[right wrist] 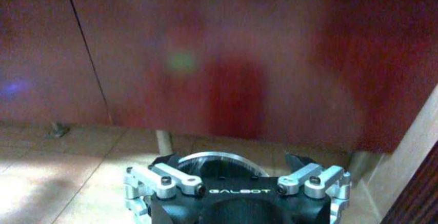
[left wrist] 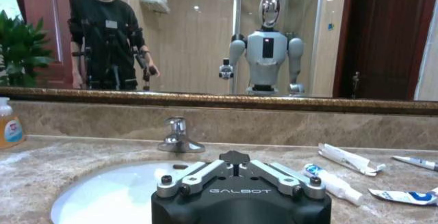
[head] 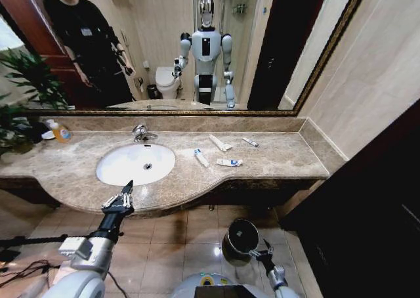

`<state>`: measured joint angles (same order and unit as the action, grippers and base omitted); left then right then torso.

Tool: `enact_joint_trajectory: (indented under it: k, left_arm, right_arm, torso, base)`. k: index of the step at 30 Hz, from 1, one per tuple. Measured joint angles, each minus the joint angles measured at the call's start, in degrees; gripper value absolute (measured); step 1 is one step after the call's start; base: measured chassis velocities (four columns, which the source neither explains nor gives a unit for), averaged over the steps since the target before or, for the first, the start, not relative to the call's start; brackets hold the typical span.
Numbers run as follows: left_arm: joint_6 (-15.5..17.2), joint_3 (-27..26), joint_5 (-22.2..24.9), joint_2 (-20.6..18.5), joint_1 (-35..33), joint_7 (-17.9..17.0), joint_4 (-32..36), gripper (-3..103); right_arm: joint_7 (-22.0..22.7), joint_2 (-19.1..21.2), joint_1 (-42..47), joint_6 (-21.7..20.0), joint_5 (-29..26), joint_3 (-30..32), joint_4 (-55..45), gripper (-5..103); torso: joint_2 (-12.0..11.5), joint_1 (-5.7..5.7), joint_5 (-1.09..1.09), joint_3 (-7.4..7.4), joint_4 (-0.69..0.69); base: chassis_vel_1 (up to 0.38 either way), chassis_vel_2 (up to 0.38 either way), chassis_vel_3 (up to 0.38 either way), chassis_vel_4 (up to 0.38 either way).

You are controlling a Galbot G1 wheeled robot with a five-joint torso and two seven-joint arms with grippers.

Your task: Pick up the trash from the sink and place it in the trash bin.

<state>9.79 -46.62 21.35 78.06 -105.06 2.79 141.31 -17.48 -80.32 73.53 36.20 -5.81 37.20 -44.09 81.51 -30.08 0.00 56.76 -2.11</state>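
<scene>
Four tubes (head: 201, 157) on the counter, one sink (head: 118, 173), one trash bin (head: 241, 237), one soap bottle (head: 60, 132).

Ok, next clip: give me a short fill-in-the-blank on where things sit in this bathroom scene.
1. The toiletry tubes lie on the marble ____, not in the basin.
2. The left hand hovers at the counter's front edge, near the white ____.
3. The black trash bin stands on the tiled ____, by the right hand.
4. The orange-filled soap bottle stands on the same side of the sink as the robot's ____ arm.

Missing words: counter; sink; floor; left
</scene>
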Motion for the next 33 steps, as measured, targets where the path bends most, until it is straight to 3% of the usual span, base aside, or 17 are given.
enact_joint_trajectory:
  k: [4,16,20,24,25,27,29,33]
  left_arm:
    - [0.0,0.0,0.0,0.0,0.0,0.0,0.0,0]
    - [0.0,0.0,0.0,0.0,0.0,0.0,0.0,0]
    - [0.0,0.0,0.0,0.0,0.0,0.0,0.0,0]
    - [0.0,0.0,0.0,0.0,0.0,0.01,0.0,0]
    - [0.0,0.0,0.0,0.0,0.0,0.0,0.0,0]
    - [0.0,0.0,0.0,0.0,0.0,0.0,0.0,0]
    - [0.0,0.0,0.0,0.0,0.0,0.01,0.0,0]
    - [0.0,0.0,0.0,0.0,0.0,0.0,0.0,0]
  right_arm:
    - [0.67,0.56,3.54,-2.47,-1.34,-0.26,-7.93,100]
    - [7.46,3.21,17.32,-15.96,-6.81,-1.88,-47.87,100]
    - [8.67,4.32,19.35,-18.81,-8.2,-1.51,-55.92,100]
    - [10.45,4.76,20.15,-21.4,-9.11,-1.29,-62.63,100]
    - [11.63,5.06,20.4,-24.25,-9.81,-1.13,-67.3,100]
    - [12.01,5.21,20.39,-25.0,-10.06,-1.13,-68.46,100]
    - [13.89,6.2,18.93,-28.94,-11.26,-1.57,-73.4,100]
    - [14.62,7.68,14.43,-32.72,-11.91,-2.97,-74.98,100]
  torso:
    - [0.0,0.0,0.0,0.0,0.0]
    - [0.0,0.0,0.0,0.0,0.0]
    - [0.0,-0.01,0.0,0.0,0.0]
    - [0.0,-0.01,0.0,0.0,0.0]
    - [0.0,-0.01,-0.01,0.0,0.0]
    - [0.0,-0.01,-0.01,0.0,0.0]
    - [0.0,0.0,0.0,0.0,0.01]
    - [0.0,-0.01,-0.01,0.0,0.0]
  base:
    - [0.0,0.0,0.0,0.0]
    - [0.0,0.0,0.0,0.0]
    - [0.0,0.0,0.0,0.0]
    - [0.0,0.0,0.0,0.0]
    - [0.0,0.0,0.0,0.0]
    - [0.0,0.0,0.0,0.0]
    - [0.0,0.0,0.0,0.0]
    - [0.0,0.0,0.0,0.0]
